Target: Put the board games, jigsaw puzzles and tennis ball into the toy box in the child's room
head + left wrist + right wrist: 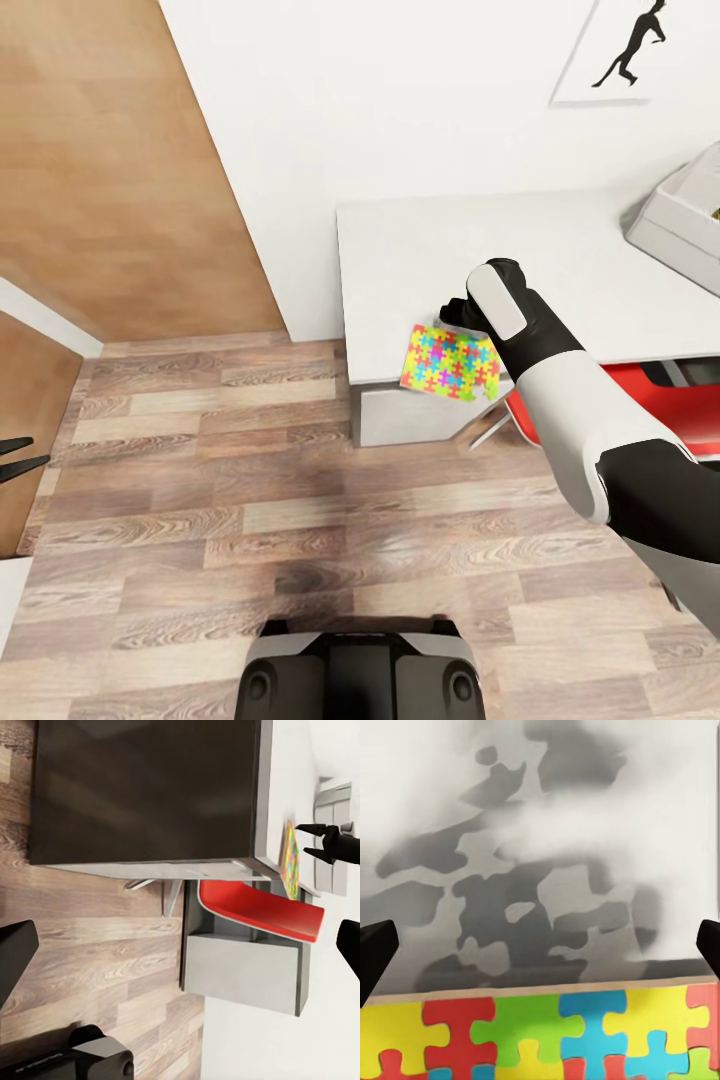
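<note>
Right tool (458, 312) hangs wide over the jigsaw puzzle (450, 363) at the bench (420, 250) edge; pinch the overhanging border squarely, then lift toward the toy box (680, 215).

even, bright, shadeless render light fills the head view; the white wall (420, 110) is nearly blown out. a soft dark smudge of shadow lies on the plank floor (300, 570) ahead of the base. the right wrist view shows blotchy grey mottling on the table (540, 870), soft and unfocused.
</note>
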Tool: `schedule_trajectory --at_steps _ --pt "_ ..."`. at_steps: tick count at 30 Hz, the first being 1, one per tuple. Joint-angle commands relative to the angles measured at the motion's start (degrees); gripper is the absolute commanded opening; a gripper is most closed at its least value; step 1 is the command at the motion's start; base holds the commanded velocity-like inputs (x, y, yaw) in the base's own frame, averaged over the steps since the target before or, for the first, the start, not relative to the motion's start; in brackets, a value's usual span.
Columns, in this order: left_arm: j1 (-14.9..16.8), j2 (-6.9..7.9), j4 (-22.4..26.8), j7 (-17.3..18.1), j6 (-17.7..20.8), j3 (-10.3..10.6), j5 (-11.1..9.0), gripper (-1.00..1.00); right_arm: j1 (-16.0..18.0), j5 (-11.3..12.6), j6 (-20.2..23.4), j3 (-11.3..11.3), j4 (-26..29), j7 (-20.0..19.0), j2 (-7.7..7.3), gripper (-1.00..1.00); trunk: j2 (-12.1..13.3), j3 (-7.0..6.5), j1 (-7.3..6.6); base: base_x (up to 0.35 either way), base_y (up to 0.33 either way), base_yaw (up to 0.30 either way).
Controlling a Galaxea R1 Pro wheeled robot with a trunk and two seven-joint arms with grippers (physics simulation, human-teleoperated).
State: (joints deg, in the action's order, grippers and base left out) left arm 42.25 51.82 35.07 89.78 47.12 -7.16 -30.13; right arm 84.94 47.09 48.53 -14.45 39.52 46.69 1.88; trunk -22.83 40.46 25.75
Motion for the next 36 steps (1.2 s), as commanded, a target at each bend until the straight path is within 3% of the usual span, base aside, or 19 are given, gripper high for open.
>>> schedule_trajectory --at_steps 1,19,25,27,30,33,36 --pt "0.0 0.03 0.0 0.2 0.6 0.1 0.0 1.00 0.1 0.6 0.1 -0.2 0.0 0.6 -0.03 1.00 -0.1 -0.02 0.04 0.000 0.000 0.000" --pt "0.0 0.04 -0.1 0.2 0.6 0.0 0.0 1.00 0.0 0.7 0.1 0.0 0.9 0.7 -0.11 1.00 -0.1 -1.70 0.04 0.000 0.000 0.000" --pt "0.0 -0.05 -0.1 0.2 0.6 0.1 0.0 1.00 -0.4 0.8 1.4 0.1 6.7 1.0 -0.25 1.00 -0.1 -2.27 0.04 0.000 0.000 0.000" --pt "0.0 -0.10 -0.1 0.2 0.6 0.1 0.0 1.00 -0.7 1.0 4.3 1.1 9.4 1.0 -0.81 1.00 -0.1 -2.45 0.04 0.000 0.000 0.000" --pt "0.0 -0.13 -0.1 0.2 0.6 0.0 0.0 1.00 -1.4 1.1 8.4 4.6 12.6 1.0 -1.29 1.00 -0.1 -2.73 0.04 0.000 0.000 0.000" --pt "0.0 -0.37 -0.1 0.2 0.6 0.0 0.0 1.00 -3.1 1.3 10.5 7.6 16.3 1.1 -1.53 1.00 -0.1 -3.02 0.04 0.000 0.000 0.000" --pt "0.0 -0.55 -0.1 0.2 0.6 0.0 0.0 1.00 -5.8 1.3 11.2 8.7 19.9 1.1 -2.15 1.00 -0.1 -3.30 0.04 0.000 0.000 0.000"
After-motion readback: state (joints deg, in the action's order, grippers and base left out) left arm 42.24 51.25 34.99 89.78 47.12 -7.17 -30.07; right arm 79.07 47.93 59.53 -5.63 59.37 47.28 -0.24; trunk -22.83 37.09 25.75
